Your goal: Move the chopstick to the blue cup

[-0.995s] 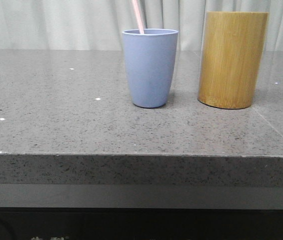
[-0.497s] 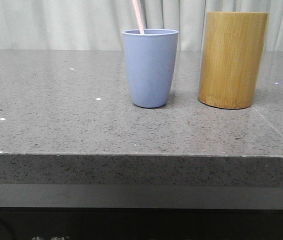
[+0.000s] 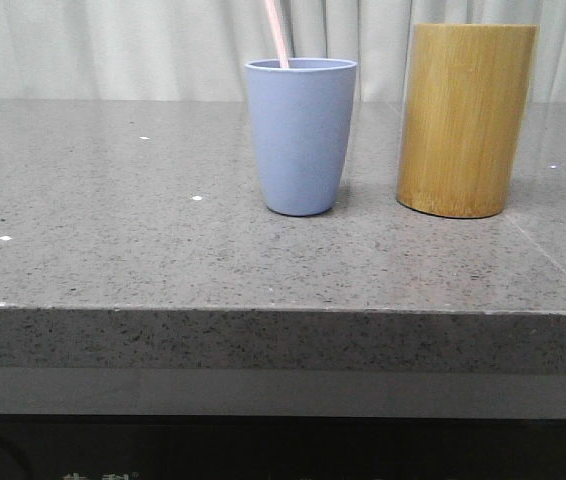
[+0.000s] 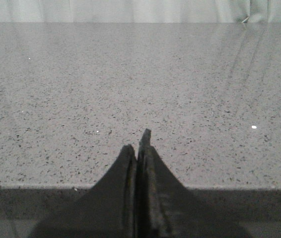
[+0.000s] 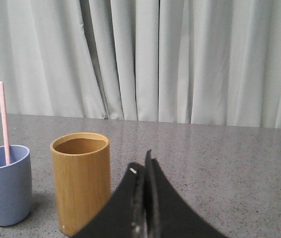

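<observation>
The blue cup point(image 3: 301, 135) stands upright on the grey stone table, and it also shows in the right wrist view point(image 5: 5, 183). A pale pink chopstick point(image 3: 276, 33) stands in it, leaning on the rim; it shows in the right wrist view point(image 5: 3, 121) too. My left gripper point(image 4: 139, 144) is shut and empty, low over the table's front edge. My right gripper point(image 5: 143, 166) is shut and empty, to the right of the tan bamboo cylinder point(image 5: 81, 181). Neither gripper shows in the front view.
The tan bamboo cylinder point(image 3: 465, 118) stands upright just right of the blue cup; its inside looks empty in the right wrist view. The table's front edge point(image 3: 283, 310) runs across the front view. Pale curtains point(image 5: 180, 59) hang behind the table.
</observation>
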`<state>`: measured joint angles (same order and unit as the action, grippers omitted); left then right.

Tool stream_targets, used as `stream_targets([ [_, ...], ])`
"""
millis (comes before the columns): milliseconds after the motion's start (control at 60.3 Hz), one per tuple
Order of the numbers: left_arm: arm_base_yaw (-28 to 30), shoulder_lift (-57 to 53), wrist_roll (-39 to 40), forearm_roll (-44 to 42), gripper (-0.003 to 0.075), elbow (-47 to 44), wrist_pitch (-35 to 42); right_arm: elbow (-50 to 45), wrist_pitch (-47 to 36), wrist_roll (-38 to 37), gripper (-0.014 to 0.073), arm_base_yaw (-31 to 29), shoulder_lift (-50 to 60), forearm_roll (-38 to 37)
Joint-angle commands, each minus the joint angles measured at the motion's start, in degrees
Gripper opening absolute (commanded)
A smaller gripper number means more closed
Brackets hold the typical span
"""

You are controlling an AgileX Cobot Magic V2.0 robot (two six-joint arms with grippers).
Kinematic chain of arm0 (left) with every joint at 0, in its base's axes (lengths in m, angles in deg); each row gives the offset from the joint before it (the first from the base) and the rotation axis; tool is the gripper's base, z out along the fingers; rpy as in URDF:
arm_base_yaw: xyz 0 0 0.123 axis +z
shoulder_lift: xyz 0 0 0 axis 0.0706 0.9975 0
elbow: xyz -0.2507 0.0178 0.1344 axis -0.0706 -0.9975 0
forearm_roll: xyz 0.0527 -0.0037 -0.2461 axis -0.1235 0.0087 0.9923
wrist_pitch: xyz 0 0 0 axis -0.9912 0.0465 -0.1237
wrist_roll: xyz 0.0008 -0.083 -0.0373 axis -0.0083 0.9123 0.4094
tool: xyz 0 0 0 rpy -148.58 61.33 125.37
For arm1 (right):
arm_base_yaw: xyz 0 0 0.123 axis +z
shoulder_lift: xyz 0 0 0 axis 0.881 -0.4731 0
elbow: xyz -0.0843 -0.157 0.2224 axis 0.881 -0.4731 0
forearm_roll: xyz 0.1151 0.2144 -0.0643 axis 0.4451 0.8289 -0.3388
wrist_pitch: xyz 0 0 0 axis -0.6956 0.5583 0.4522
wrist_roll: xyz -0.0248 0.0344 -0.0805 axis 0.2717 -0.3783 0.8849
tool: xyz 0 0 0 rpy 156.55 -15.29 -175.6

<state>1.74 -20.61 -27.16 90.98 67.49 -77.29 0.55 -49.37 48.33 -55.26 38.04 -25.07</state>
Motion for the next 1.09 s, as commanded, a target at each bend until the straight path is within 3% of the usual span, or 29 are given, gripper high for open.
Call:
stream_targets([
  [0,0.13,-1.51,0.53,0.64,-0.0019,-0.51,7.69,1.47,-4.94,0.35,-0.011,-0.43,-0.67,0.03],
  [1078,0.13,-1.39,0.53,0.64,-0.0019,-0.51,7.14,0.18,-3.93,0.35,-0.011,-0.43,-0.67,-0.76],
])
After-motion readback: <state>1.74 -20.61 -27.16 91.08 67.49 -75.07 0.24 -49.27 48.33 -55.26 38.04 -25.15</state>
